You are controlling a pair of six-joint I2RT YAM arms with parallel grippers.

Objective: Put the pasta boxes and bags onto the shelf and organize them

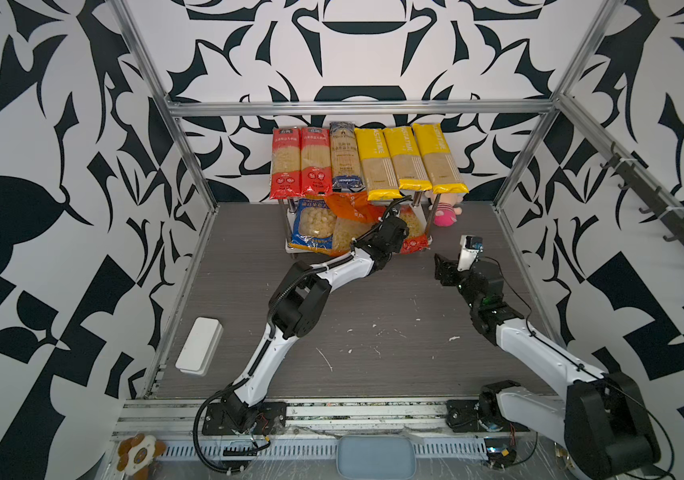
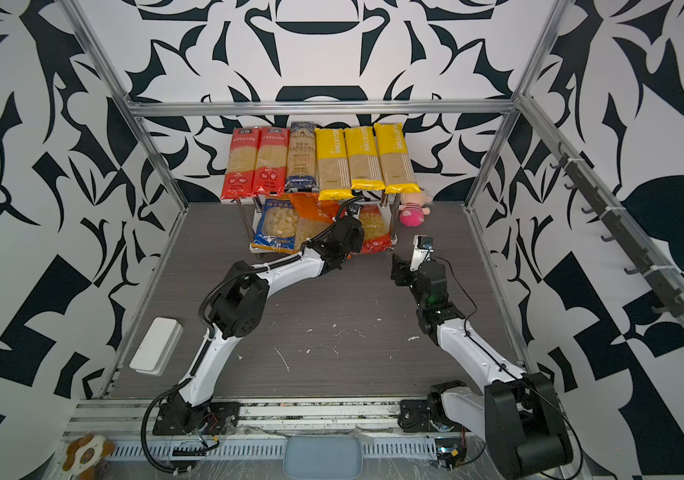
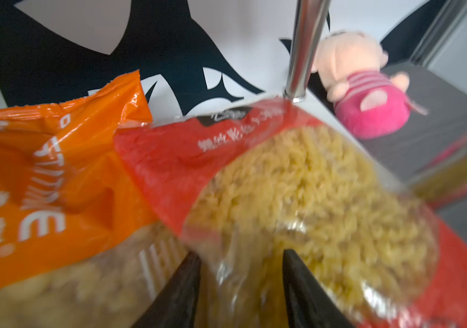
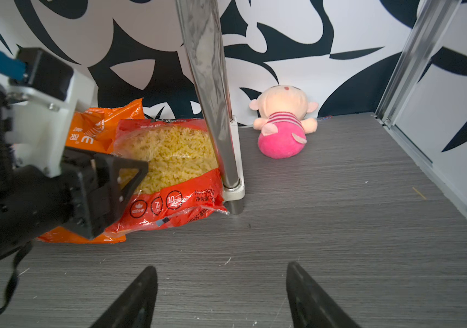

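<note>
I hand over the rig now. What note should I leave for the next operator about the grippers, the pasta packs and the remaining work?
The left gripper: jaws apart at the red bag on the lower tier of the shelf; no firm grip visible.
The right gripper: open, empty, above the table, beside the shelf.
Top tier: six spaghetti packs side by side.
Lower tier: blue bag, orange bag and red bag, overlapping.
Done: all nine packs are on the shelf.
Left: probably pull the left arm out and straighten the lower bags.
</note>
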